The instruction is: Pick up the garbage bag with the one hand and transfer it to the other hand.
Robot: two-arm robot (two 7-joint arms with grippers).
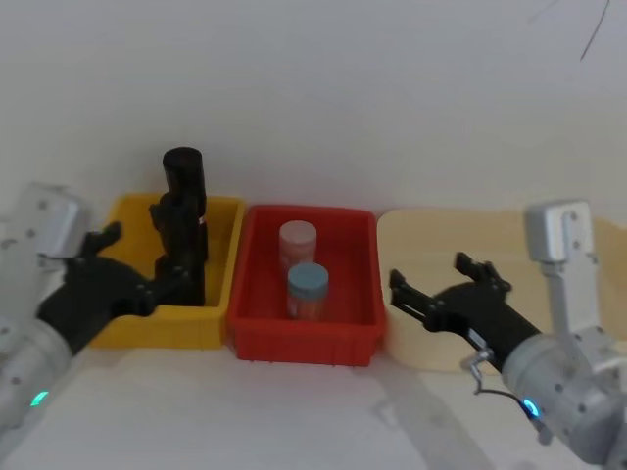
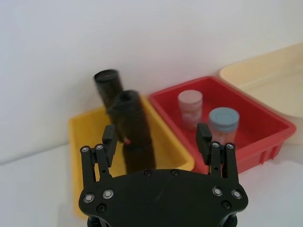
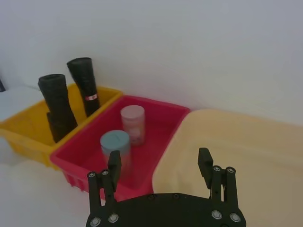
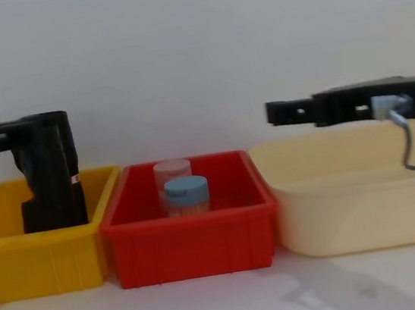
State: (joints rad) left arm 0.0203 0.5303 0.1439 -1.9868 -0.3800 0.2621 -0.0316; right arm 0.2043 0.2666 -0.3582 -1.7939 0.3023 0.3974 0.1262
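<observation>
Left claw (image 2: pixel 156 135): on the green-ringed arm, reaching toward the yellow bin (image 3: pixel 23 136). Fingers spread wide and gripping nothing.
Garbage bag (image 3: pixel 57 101): stubby black roll, upright, in the yellow bin. From the left wrist it sits just ahead of the open fingers, nearer one than the other. Contact cannot be told.
Slim roll (image 3: pixel 84 80): taller black roll with a red-and-white band. It leans in the same bin just behind the garbage bag, toward the wall.
Right claw (image 1: pixel 431 276): on the blue-ringed arm, held level in the air above the cream tray (image 4: pixel 353 212). Fingers apart, nothing between them, well apart from the bag.
Red bin (image 4: pixel 192 241): between the yellow bin and the cream tray, side by side with both.
Jars: pink-lidded jar (image 1: pixel 298 240) and blue-lidded jar (image 1: pixel 308 289), both upright in the red bin, the blue one nearer the robot.
Desk (image 1: pixel 294 421): white, carries all three containers.
</observation>
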